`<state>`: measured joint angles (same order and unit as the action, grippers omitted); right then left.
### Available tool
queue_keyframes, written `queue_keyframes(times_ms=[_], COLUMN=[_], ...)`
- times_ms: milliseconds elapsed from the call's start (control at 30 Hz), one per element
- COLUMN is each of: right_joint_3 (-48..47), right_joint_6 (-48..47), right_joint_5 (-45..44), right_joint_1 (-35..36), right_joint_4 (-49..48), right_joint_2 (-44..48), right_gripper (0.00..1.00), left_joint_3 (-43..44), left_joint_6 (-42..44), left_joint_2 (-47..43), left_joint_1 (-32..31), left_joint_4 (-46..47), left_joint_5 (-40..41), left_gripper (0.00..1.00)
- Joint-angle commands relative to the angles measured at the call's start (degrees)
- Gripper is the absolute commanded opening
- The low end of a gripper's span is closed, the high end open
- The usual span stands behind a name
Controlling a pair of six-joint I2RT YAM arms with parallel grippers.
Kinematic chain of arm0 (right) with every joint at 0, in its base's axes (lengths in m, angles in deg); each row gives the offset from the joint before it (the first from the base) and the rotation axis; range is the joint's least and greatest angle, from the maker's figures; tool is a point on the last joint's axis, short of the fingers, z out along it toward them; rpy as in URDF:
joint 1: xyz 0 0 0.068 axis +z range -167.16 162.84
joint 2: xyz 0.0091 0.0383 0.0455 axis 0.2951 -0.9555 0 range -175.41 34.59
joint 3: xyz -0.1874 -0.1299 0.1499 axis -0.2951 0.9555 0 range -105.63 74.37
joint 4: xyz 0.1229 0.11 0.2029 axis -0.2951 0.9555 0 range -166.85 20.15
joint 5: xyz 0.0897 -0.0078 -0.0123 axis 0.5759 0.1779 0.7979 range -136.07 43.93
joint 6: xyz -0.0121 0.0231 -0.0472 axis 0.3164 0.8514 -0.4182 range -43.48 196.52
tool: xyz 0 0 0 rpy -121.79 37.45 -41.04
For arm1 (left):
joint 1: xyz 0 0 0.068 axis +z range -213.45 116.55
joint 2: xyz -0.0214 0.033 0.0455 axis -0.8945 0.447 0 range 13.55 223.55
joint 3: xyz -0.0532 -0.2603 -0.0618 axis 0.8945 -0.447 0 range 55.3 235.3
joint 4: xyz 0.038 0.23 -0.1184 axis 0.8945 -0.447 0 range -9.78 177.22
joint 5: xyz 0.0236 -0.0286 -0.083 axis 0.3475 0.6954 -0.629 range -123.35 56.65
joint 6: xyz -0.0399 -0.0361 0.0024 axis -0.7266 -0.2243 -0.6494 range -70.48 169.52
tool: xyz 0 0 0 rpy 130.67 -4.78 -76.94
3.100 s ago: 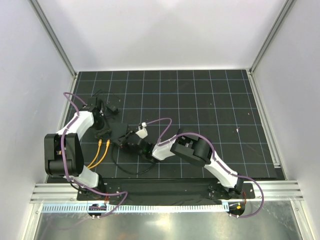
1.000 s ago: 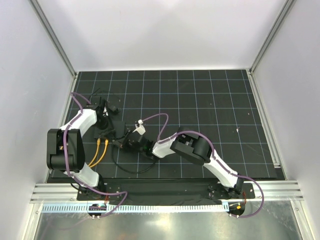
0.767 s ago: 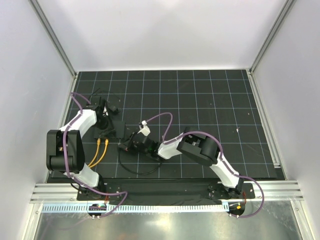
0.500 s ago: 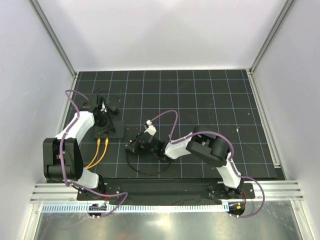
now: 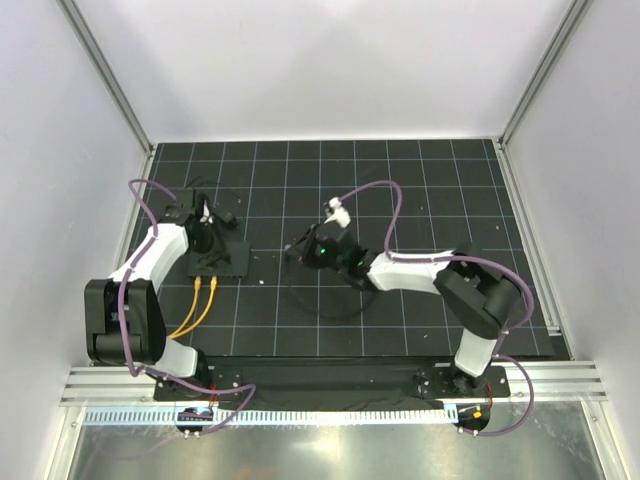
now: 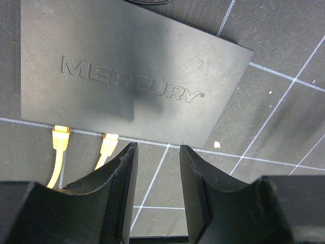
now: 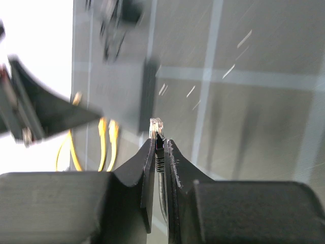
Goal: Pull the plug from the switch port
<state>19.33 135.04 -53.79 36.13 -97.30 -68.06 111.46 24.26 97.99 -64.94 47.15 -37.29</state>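
The switch is a flat matte-black box lettered MERCURY, lying on the grid floor at the left. Two yellow plugs sit in its near edge. My left gripper hovers over it, open, with only bare floor between its fingers. My right gripper is well to the right of the switch, apart from it. It is shut on the black cable's plug, whose clear tip sticks out past the fingertips. The switch is blurred in the right wrist view.
Two yellow cables run from the switch toward the near left. The black cable loops on the floor below my right gripper. A small black power adapter lies behind the switch. White walls enclose the floor.
My right gripper has drawn back to the right and farther from the switch, carrying the plug and black cable with it. My left gripper has stayed over the switch.
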Motion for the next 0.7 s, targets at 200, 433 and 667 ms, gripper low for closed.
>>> queue_keyframes(times_ms=[200, 433, 667], right_joint_3=[-5.41, -14.90, -23.78], right_joint_6=[-8.07, -10.80, -7.38], right_joint_5=[0.78, 1.14, -0.71], right_joint_1=[-17.69, -27.98, -34.93], right_joint_4=[6.65, 8.84, 9.02], right_joint_2=[4.13, -1.67, -11.07], right_gripper=[0.01, 0.01, 0.01], left_joint_3=[-0.18, -0.53, -0.61], left_joint_6=[-0.14, -0.41, -0.41], left_joint_2=[-3.23, -4.11, -4.02], left_joint_1=[-0.17, -0.17, -0.17], left_joint_4=[1.31, 1.75, 2.02], left_joint_5=[0.17, -0.62, -1.59], left_gripper=[0.43, 0.43, 0.43])
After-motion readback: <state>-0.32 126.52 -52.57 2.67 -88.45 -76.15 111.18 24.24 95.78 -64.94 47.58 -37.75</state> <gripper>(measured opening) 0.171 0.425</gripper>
